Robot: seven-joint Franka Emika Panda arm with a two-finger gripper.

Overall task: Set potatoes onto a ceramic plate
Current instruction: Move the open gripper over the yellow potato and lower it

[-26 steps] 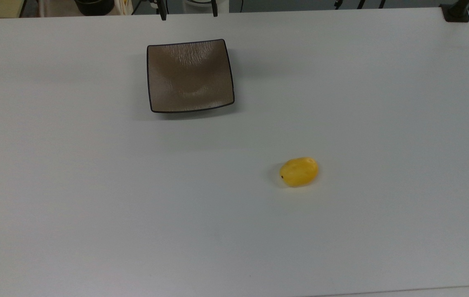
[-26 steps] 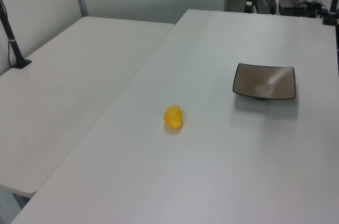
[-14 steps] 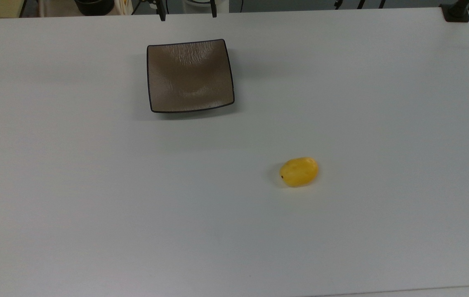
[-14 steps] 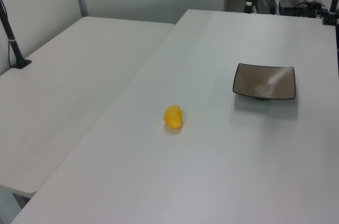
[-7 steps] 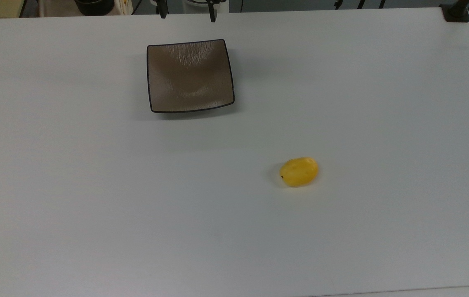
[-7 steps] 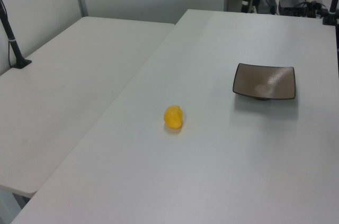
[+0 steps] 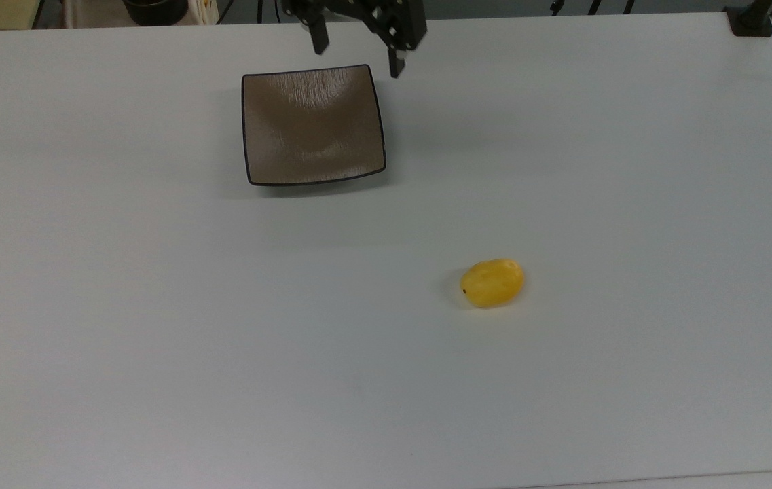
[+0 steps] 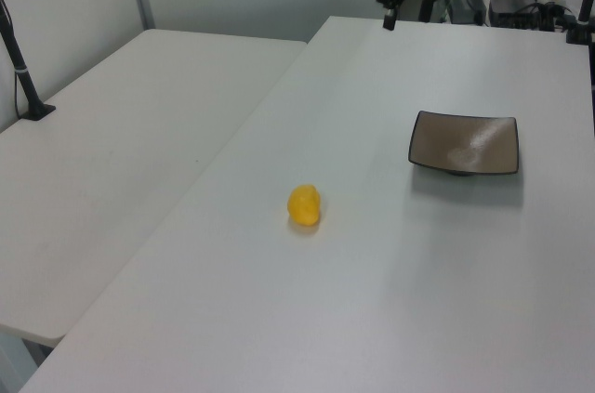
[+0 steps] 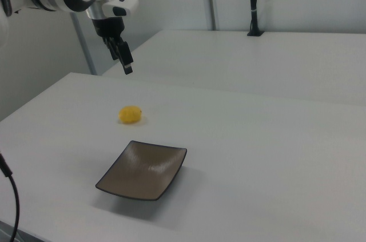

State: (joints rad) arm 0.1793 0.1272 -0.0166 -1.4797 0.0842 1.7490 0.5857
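Small glossy yellow oval potato point(image 7: 492, 283) resting on the white table point(image 7: 630, 204), well apart from the empty square brown-grey ceramic plate point(image 7: 312, 125); black two-finger gripper point(image 7: 357, 58), fingers spread wide and empty, above the table beyond the plate's far edge.
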